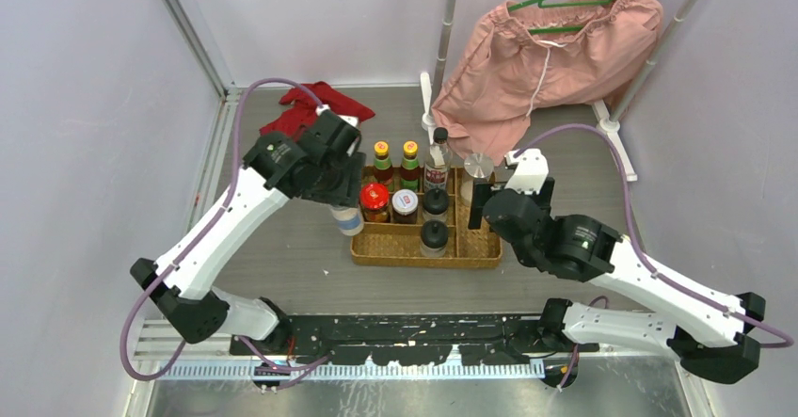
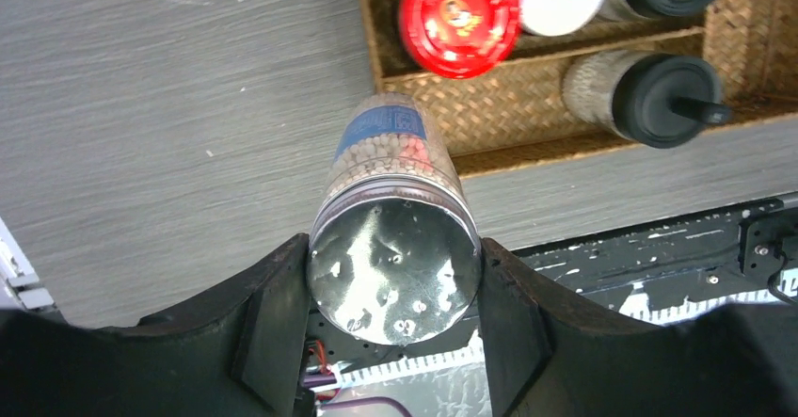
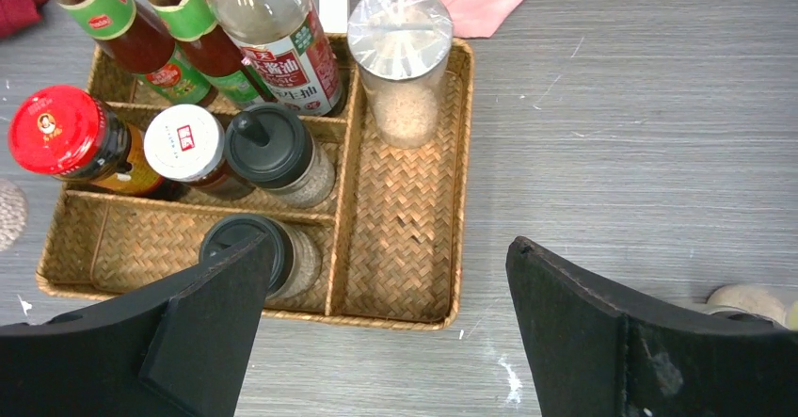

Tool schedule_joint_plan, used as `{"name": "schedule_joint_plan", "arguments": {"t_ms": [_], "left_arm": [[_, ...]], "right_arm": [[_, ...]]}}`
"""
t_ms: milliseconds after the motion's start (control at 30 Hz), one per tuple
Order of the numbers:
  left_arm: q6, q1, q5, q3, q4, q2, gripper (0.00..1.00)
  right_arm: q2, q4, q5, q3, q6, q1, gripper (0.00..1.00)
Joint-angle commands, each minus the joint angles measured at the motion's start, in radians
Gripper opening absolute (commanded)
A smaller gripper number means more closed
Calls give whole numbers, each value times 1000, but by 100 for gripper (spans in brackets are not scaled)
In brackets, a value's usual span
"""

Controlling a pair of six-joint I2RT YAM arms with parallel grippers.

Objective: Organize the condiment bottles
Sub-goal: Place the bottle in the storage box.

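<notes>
The left gripper (image 2: 393, 285) is clamping the silver-lidded spice jar (image 2: 391, 200) upright, just left of the wicker tray (image 2: 527, 153); the right gripper (image 3: 386, 257) is gaping empty.

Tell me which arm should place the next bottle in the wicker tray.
Left. The left gripper is shut on the silver-lidded shaker just beside the tray, at its left edge. The right gripper hangs open and empty over the tray's right side.

Top view looks down from afar; both close, downward wrist views share the wicker tray (image 3: 405, 210).
</notes>
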Motion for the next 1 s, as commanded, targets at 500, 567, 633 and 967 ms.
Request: {"name": "schedule_joint_plan", "arguments": {"t_ms": [500,567,633,967], "left_arm": [[-187,-375,-158,76,150,191,45],[-184,-375,-165,52,179,202,44],[-178,-375,-189,26,210,203,44],[-167,-364,-193,-81,334,225,44]], "right_arm": [[-62,-53,13,2,24,-14,100],[-67,-53,12,-5,28,-14,100],[-74,-51,8,-19,31,-15,100],[-102,-53,4,-59,45,-18,100]]}}
